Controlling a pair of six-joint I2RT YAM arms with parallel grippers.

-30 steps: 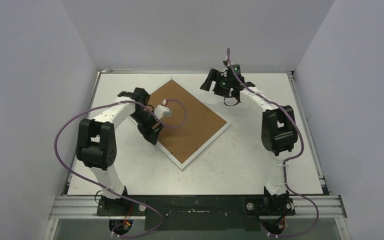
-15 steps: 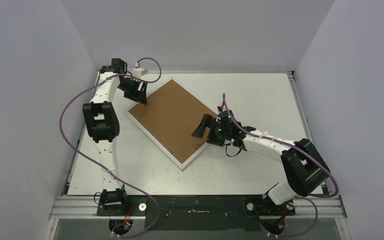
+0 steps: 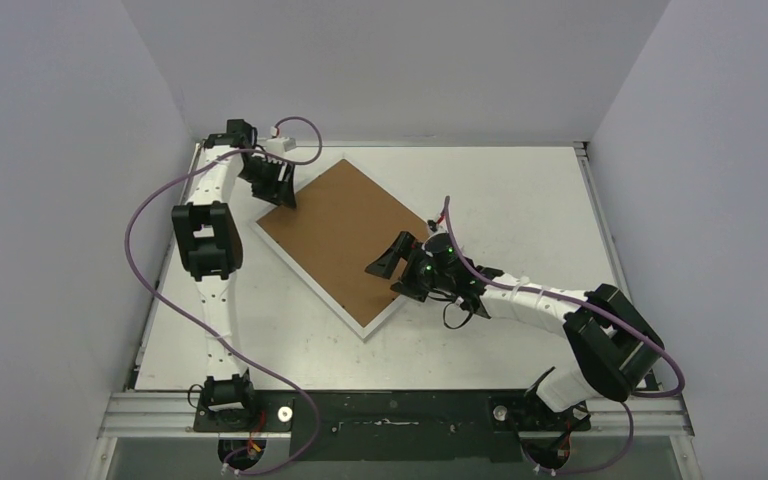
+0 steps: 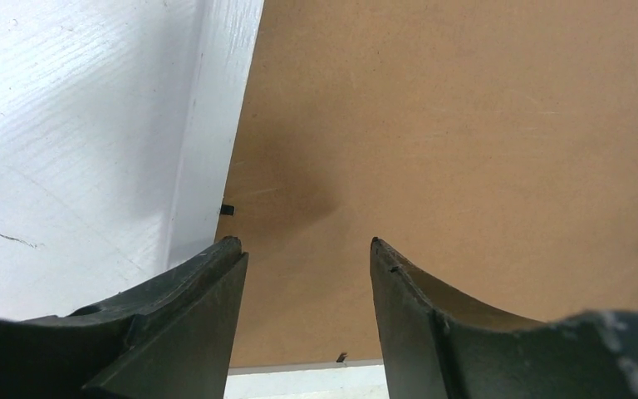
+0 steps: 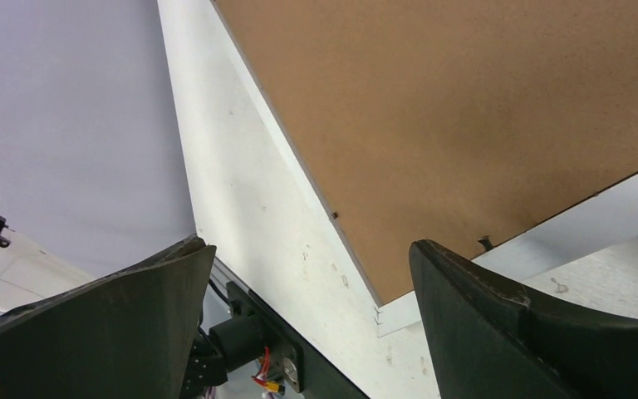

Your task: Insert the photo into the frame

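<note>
White table, pale walls, frame brown-side-up

No legible text, label or number anywhere.

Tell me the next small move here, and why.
Probably bring the open left gripper to the frame's left corner, to take hold of the frame and shift or turn it with the right gripper: the frame lies back up, the brown backing board sits in it, and no photo is in view.
</note>
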